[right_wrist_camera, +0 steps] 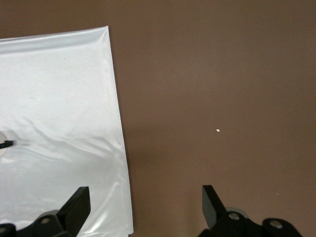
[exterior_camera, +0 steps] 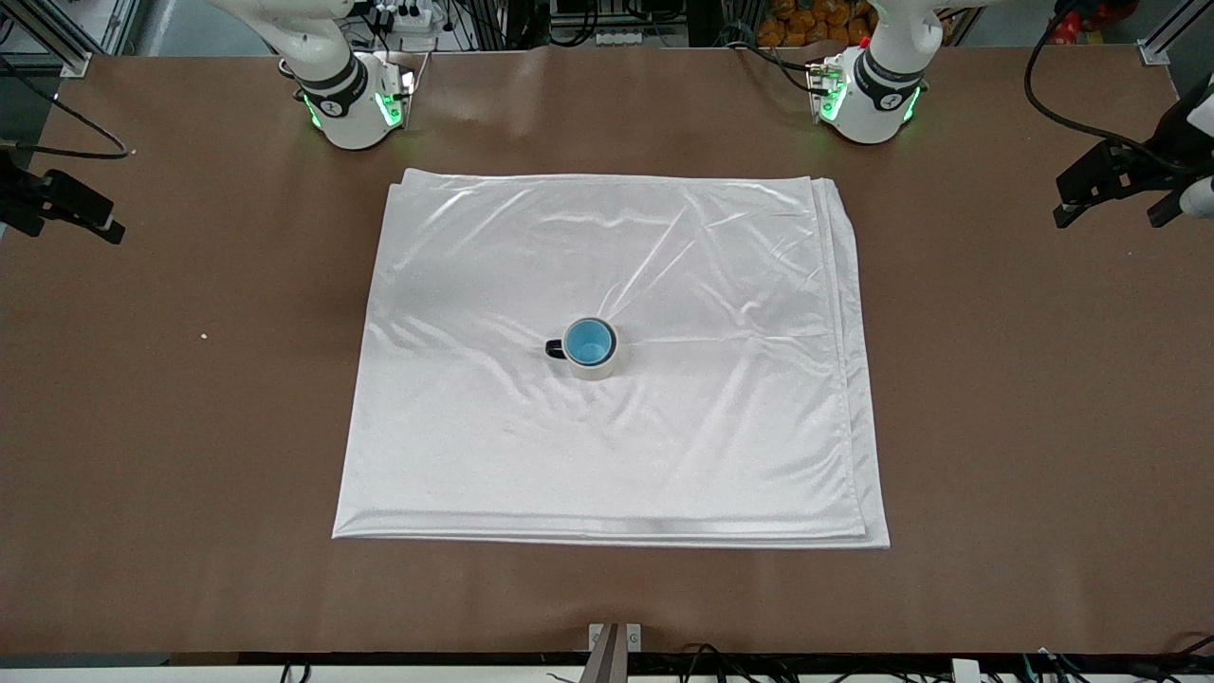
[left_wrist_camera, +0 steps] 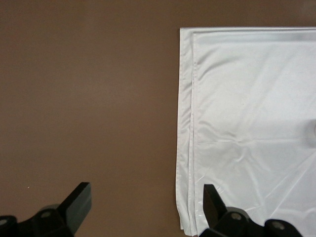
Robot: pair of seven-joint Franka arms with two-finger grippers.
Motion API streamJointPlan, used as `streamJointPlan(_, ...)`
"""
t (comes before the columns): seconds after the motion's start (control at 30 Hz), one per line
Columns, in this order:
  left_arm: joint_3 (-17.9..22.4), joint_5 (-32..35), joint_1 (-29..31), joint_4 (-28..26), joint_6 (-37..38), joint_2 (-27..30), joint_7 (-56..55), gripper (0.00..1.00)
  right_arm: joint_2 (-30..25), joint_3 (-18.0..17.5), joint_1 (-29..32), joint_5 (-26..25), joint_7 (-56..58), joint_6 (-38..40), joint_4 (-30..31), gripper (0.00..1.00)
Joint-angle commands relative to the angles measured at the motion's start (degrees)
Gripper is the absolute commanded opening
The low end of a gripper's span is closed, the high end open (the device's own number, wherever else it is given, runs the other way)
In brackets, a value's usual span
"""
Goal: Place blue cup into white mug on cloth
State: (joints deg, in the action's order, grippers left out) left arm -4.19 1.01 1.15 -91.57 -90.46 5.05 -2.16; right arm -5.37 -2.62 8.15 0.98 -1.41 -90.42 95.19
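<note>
The blue cup [exterior_camera: 588, 341] sits upright inside the white mug [exterior_camera: 594, 371], whose black handle points toward the right arm's end. The mug stands near the middle of the shiny white cloth [exterior_camera: 664, 455]. My left gripper [left_wrist_camera: 146, 190] is open and empty, high over the cloth's layered edge [left_wrist_camera: 247, 98] at the left arm's end. My right gripper [right_wrist_camera: 145, 192] is open and empty, high over the cloth's edge [right_wrist_camera: 59, 89] at the right arm's end. Only a sliver of the mug [right_wrist_camera: 4, 144] shows in the right wrist view. Both grippers show in the front view.
Both arm bases [exterior_camera: 351, 104] [exterior_camera: 873, 95] stand along the table's top edge. My black grippers hang at the table's two ends [exterior_camera: 57, 204] [exterior_camera: 1119, 180]. A small white crumb [exterior_camera: 203, 335] lies on the bare brown table toward the right arm's end.
</note>
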Motion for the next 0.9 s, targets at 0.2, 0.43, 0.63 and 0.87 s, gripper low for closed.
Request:
streamJointPlan(0.2, 0.1, -0.9, -0.1, -1.2, 0.9, 0.7, 3.4, 1.0, -0.8, -0.5, 0.5, 0.9, -0.7, 0.3, 0.5, 1.0)
streamJointPlan(0.43, 0.1, -0.9, -0.1, -1.3, 2.2, 0.6, 3.4, 1.0, -0.8, -0.5, 0.5, 1.0, -0.8, 0.3, 0.5, 1.0)
streamJointPlan(0.63, 0.1, -0.9, -0.1, -1.3, 2.4, 0.6, 3.3, 1.0, -0.8, -0.5, 0.5, 1.0, -0.7, 0.2, 0.4, 1.0)
streamJointPlan(0.87, 0.1, -0.8, 0.0, -1.3, 2.5, 0.6, 3.3, 1.0, -0.8, -0.5, 0.5, 1.0, -0.7, 0.4, 0.4, 1.0)
